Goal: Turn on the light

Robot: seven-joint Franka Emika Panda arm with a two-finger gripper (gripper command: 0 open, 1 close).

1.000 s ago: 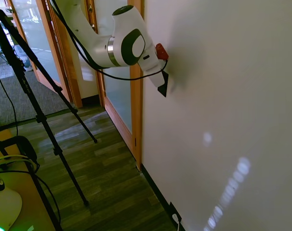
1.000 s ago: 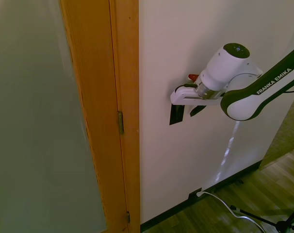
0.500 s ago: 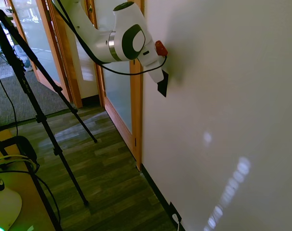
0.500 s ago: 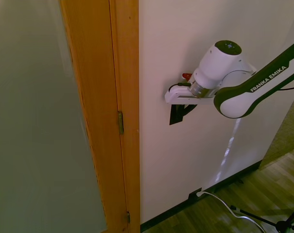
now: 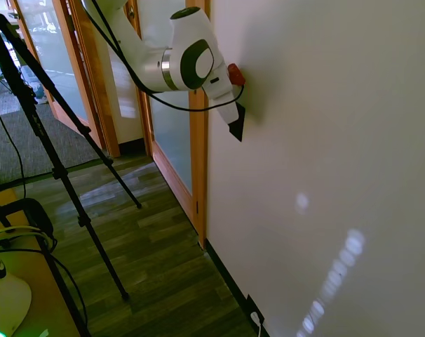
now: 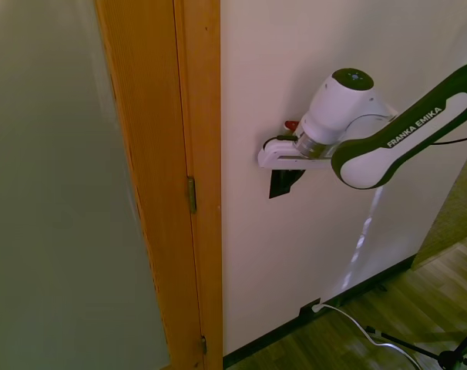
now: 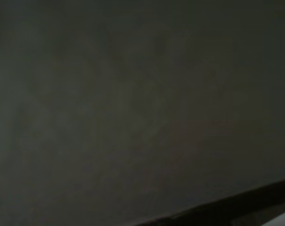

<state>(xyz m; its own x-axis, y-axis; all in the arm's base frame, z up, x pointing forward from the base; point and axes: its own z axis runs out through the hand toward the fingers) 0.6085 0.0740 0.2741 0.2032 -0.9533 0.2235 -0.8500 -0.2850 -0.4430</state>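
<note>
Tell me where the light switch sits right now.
The switch is on the white wall, just right of the wooden door frame in the second exterior view. It is largely hidden under the arm's tool, well above the floor-level outlet.

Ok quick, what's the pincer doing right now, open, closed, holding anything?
Pincer: up against the switch on the wall; open or closed cannot be told.

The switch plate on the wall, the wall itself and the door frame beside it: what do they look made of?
The switch plate: black and flat, likely plastic, though the hand hides its upper part. The wall: smooth, matt off-white, probably painted plaster or drywall; sunlight patches show no gloss. The door frame: warm orange wood with visible grain and a slight sheen, seemingly varnished.
</note>
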